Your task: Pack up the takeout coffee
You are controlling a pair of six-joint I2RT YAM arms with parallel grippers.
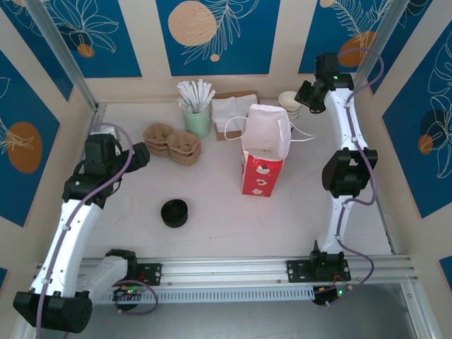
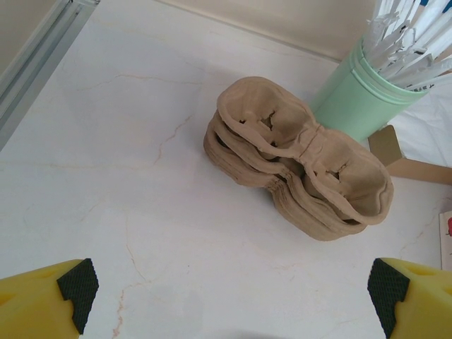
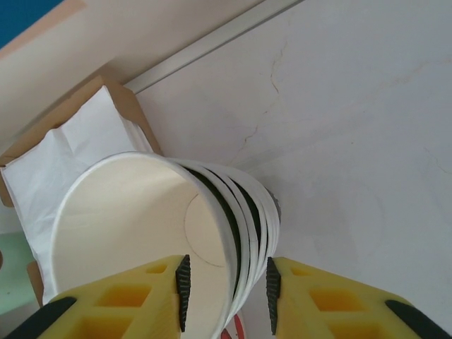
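Plainly nothing is packed yet: the stack of black lids stands untouched at 8 o'clock from the red-and-white bag (image 1: 263, 169). My right gripper (image 3: 226, 293) straddles the rim of the white cup stack (image 3: 141, 233), half-closed, and I cannot tell whether it grips. My left gripper (image 2: 231, 293) gapes empty over the cup carriers (image 2: 296, 162).

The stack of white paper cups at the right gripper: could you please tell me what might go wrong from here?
1. The right gripper straddles several nested rims of the stack of white paper cups, with one finger apparently inside the top cup. Closing could crush the rims or lift several cups at once.
2. The stack stands close to the handle of the paper bag, so dragging it might topple cups or snag that handle.
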